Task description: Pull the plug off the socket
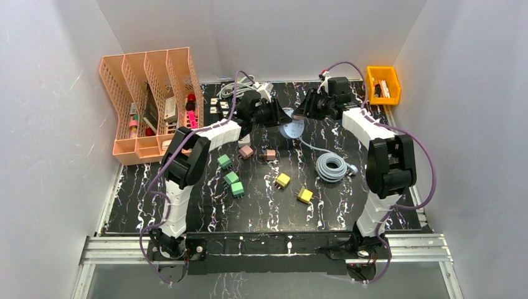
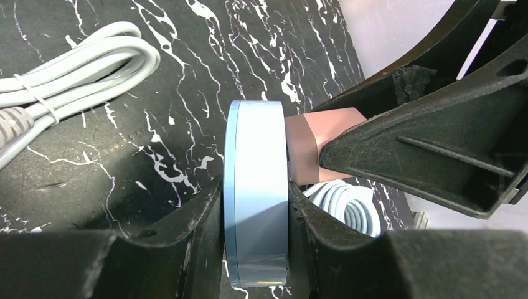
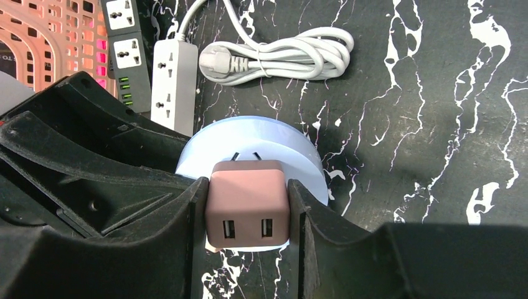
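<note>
A round light-blue socket (image 2: 258,187) is held on edge above the table at the back centre (image 1: 291,129). My left gripper (image 2: 255,215) is shut on its rim, one finger on each flat side. A pink-brown plug with two USB ports (image 3: 248,202) sits on the socket's face (image 3: 261,137), and thin dark slots show beside the plug. My right gripper (image 3: 248,215) is shut on the plug's sides. In the left wrist view the plug (image 2: 311,143) presses against the socket. The two grippers meet nose to nose in the top view, left (image 1: 281,117) and right (image 1: 301,114).
Power strips (image 3: 174,75) and a bundled white cord (image 3: 280,53) lie behind the socket. A coiled grey cable (image 1: 331,167) lies to the right. Small green (image 1: 231,177), yellow (image 1: 282,180) and pink (image 1: 246,151) plugs lie mid-table. An orange file rack (image 1: 152,99) stands at the left and an orange bin (image 1: 383,84) at the back right.
</note>
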You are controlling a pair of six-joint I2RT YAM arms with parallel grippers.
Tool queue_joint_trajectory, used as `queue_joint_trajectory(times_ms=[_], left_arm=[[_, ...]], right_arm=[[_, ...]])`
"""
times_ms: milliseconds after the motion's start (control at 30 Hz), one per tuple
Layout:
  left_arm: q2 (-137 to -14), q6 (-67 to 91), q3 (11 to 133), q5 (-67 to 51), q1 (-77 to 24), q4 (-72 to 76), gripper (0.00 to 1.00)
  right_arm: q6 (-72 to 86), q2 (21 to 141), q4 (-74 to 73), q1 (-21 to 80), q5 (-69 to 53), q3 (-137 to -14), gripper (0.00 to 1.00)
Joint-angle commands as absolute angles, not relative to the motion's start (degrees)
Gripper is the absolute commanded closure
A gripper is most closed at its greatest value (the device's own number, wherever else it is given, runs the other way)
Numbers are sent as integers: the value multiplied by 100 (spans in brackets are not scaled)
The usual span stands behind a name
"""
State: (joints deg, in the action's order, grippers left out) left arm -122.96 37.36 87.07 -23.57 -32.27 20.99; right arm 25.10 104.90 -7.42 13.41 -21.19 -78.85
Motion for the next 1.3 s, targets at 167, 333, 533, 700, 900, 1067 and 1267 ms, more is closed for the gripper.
queue_joint_trajectory(times_ms=[167,333,533,700,900,1067,1267], left_arm=[[-11831,3761,8943,-2190,-3282,2042,100],[-11941,3854,9007,-2074,-3209,1945,100],[-11988,3926,9074,-1942,-3066,1833,100],[-12037,4232,9017,-1892,-2903,1980,100],[-12427,4362,9518,-1892,-2843,2264,100],[-13638,4397,11344,-1141,-2817,2272,100],[-13458,4982,10480,1563,-2433,3578,100]], right_arm=[[2411,8640,-511,1349,-2369,-8748,100],[2088,8385,-1259,1209,-2270,-9531,100],[2152,8058,-1360,1162,-2404,-9441,100],[2035,7901,-1555,1101,-2408,-9554,100],[1985,7855,-1638,1086,-2456,-9225,100],[2081,7497,-1290,1581,-2293,-7080,100],[1850,7822,-1047,3093,-1538,-5749,100]])
